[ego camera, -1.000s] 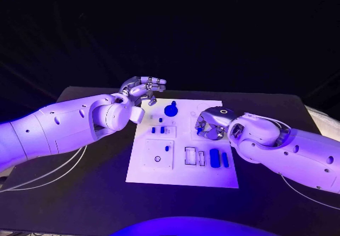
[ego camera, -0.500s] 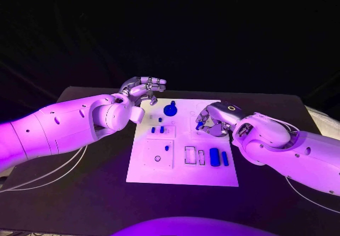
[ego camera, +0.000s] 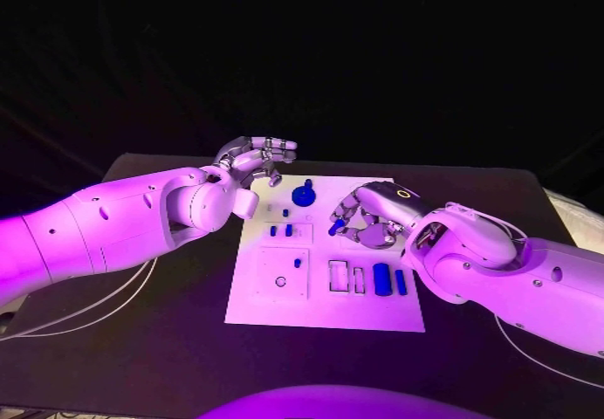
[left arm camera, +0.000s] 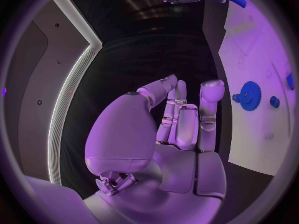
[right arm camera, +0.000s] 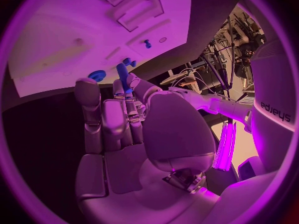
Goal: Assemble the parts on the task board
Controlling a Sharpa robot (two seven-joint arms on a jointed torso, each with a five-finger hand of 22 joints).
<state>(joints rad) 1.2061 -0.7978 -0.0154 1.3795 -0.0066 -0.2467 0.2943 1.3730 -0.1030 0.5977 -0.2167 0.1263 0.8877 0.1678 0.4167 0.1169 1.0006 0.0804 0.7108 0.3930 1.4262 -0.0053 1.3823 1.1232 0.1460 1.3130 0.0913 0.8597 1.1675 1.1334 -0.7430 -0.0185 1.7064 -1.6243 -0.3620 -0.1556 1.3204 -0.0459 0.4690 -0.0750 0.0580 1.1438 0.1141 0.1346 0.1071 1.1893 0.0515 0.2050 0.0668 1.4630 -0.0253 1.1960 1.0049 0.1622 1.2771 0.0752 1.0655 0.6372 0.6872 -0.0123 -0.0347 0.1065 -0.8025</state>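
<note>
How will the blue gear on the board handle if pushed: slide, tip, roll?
The blue gear lies flat on the task board, so tipping seems unlikely. It looks stiff and small, probably light. Its round toothed rim could roll if stood on edge.

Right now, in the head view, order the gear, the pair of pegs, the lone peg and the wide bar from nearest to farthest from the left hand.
1. Gear: far end of the board, closest to the left hand.
2. Pair of pegs: mid-board, left side.
3. Lone peg: nearer the robot.
4. Wide bar: near end, right side.
</note>
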